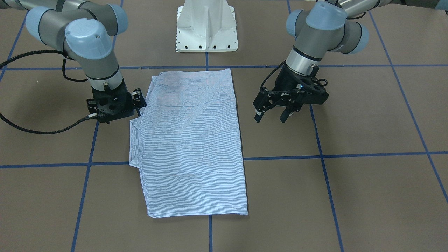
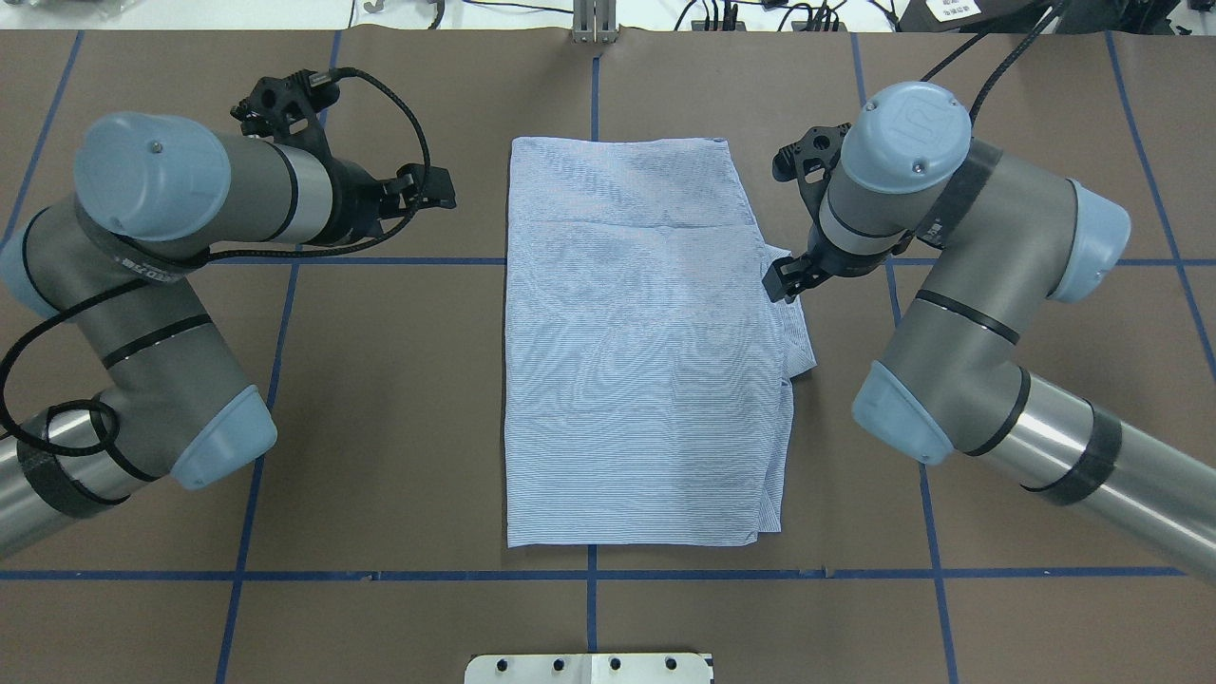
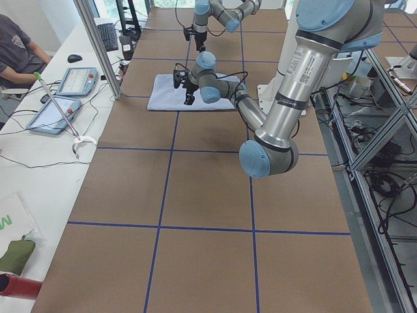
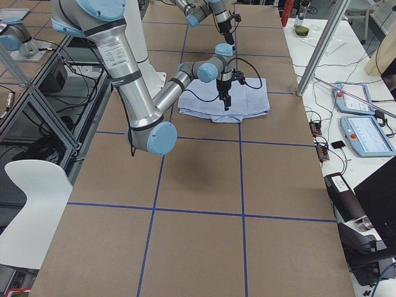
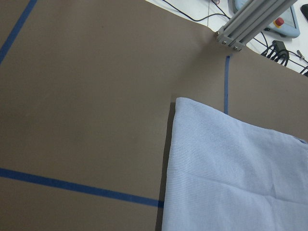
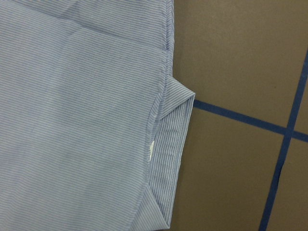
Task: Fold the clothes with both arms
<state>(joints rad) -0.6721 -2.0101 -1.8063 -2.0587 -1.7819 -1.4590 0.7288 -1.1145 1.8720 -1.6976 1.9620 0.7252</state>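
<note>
So the shirt lies flat in the middle of the tabletop, folded into a long rectangle. The edge on the left arm's side is clean and straight. On the right arm's side some under-layers poke out as a little flap. The left pincer hangs beside the shirt, clearly apart from it, fingers wide and holding nothing, just bare tabletop below. The right pincer is over the shirt's edge on its own side, right by that flap, pointing down. Can't tell if it's wide or pinched, since its fingers don't show clearly in any view. Blue tape lines run across the tabletop and under the cloth
</note>
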